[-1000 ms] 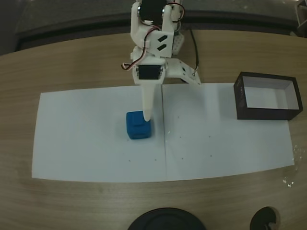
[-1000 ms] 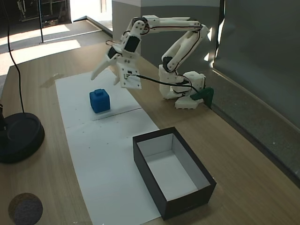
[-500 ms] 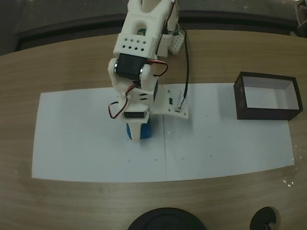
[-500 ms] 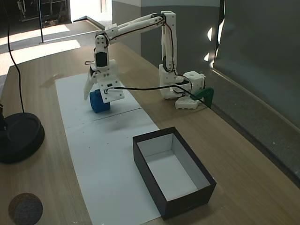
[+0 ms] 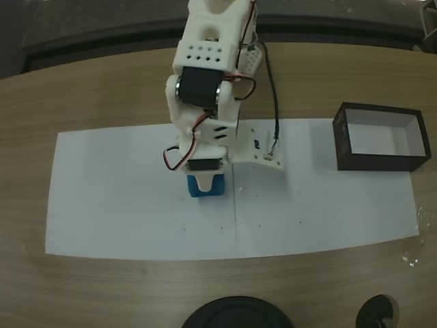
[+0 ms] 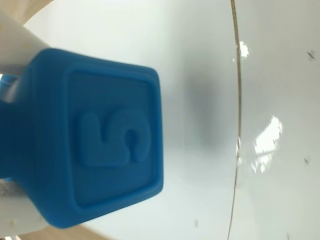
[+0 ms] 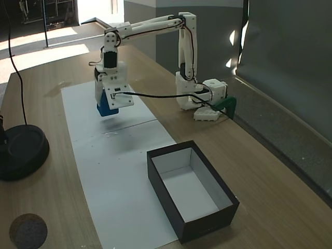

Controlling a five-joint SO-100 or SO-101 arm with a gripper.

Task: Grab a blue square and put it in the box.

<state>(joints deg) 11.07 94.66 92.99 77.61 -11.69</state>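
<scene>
A small bright blue square [image 7: 105,106] is clamped between the fingers of the white robot arm's gripper [image 7: 105,105] and hangs just above a white paper sheet [image 7: 119,171], with a faint shadow on the paper beneath it. In the wrist view the blue square [image 6: 85,135] takes up the left half of the picture; one face, showing a raised numeral 5 inside a recessed square frame, is turned toward the camera, and a white finger [image 6: 12,45] presses against its far left side. In a fixed view from above, only the lower part of the blue square [image 5: 205,189] shows under the arm's wrist [image 5: 205,130], over the middle of the paper, just left of the seam where two sheets meet.

The paper [image 5: 116,198] runs as a long strip across a wooden table [image 5: 89,96]. The box [image 5: 379,137], with dark walls and a pale white inside, stands at the paper's right end in that view, well apart from the blue square. In a fixed view from the side, the box [image 7: 192,189] sits at the near end of the paper, open side up.

The arm's base [image 7: 199,98] stands near the table's far edge. A round black base [image 7: 21,150] rests on the table's left side, off the paper.
</scene>
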